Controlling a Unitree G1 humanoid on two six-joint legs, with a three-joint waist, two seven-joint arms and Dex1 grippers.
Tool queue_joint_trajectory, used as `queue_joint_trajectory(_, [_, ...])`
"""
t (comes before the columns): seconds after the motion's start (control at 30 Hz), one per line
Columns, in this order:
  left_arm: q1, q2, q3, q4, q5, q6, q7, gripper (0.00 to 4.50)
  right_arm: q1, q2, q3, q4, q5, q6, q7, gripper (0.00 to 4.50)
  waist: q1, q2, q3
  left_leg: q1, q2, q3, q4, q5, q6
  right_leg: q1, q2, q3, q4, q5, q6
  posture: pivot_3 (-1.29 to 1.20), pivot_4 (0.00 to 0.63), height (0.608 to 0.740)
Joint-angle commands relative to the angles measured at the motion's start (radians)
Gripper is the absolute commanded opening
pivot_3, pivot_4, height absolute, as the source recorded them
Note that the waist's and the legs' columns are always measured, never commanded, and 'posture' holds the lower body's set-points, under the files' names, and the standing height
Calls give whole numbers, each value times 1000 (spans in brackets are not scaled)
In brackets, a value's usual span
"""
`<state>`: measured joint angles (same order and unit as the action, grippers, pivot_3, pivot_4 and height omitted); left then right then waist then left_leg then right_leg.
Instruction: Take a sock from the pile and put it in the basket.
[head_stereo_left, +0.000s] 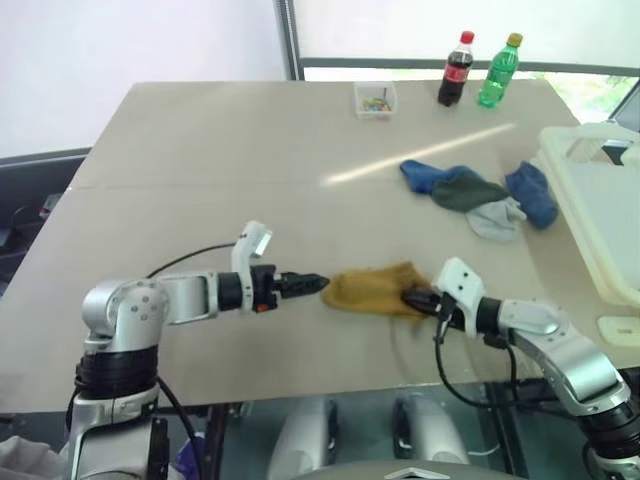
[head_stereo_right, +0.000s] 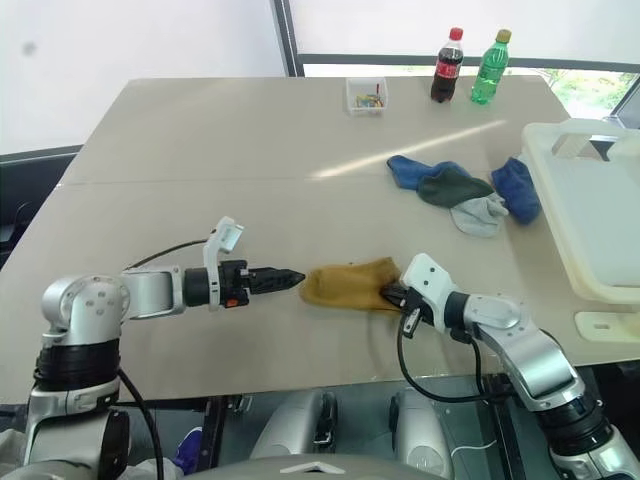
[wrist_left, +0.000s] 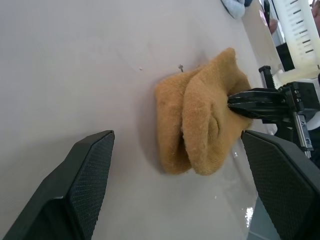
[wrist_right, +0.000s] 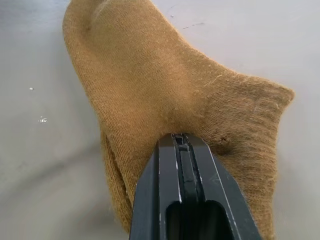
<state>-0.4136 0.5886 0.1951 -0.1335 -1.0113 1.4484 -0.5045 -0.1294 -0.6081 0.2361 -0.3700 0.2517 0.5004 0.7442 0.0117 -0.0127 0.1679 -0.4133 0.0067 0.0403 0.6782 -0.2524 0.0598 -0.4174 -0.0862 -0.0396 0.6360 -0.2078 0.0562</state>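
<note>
Left eye view, surface: a pale beige surface carries everything.
Left eye view, sock: the mustard-yellow sock lies crumpled on the near middle of the surface, between the two claws.
Left eye view, right claw: the right claw is at the sock's right edge, its black fingers closed on the knit.
Left eye view, left claw: the left claw points right, its tip just beside the sock's left edge; whether it touches cannot be told here.
Left eye view, pile: the pile of blue, dark green and pale grey socks sits farther back and to the right, well apart from the mustard sock.
Left eye view, basket: the white basket stands at the right edge of the surface, just right of the pile.
Left eye view, far items: a small clear box, a cola bottle and a green bottle stand along the far edge.
Left wrist view, left claw: its two dark textured fingers stand wide apart with nothing between them, the sock lying beyond them.
Left wrist view, right claw: its closed tips bite the folded sock's far side.
Right wrist view, right claw: the fingers are pressed together, pinching a fold of the sock; the rest of the sock spreads flat on the surface.
</note>
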Motion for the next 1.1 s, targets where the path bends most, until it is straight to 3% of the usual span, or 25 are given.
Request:
queue_joint_trajectory(0.03, [-56, -41, 2, 40, -33, 54, -12, 4300, 4, 9, 8, -7, -12, 3, -3, 35, 0, 0, 0, 0, 0, 0, 0, 0, 0, 0, 0, 0, 0, 0, 0, 0, 150, 737])
queue_joint_trajectory(0.43, [-95, -124, -10, 98, -48, 164, -53, 4300, 19, 32, 5, -26, -32, 11, -25, 35, -2, 0, 0, 0, 0, 0, 2, 0, 0, 0, 0, 1, 2, 0, 0, 0, 150, 737])
queue_joint_trajectory(0.73, [-118, -178, 18, 145, -139, 166, -70, 4300, 29, 29, -6, -43, -30, 26, -31, 35, -1, 0, 0, 0, 0, 0, 3, -1, 1, 0, -1, 1, 3, 0, 0, 0, 150, 737])
queue_joint_trajectory(1.1, [-145, -258, 45, 148, -133, 142, -66, 4300, 42, 26, -25, -59, -27, 38, -39, 35, 1, -1, 0, 0, 0, 0, 4, -2, 3, 0, -1, 1, 3, 0, 0, 0, 150, 737])
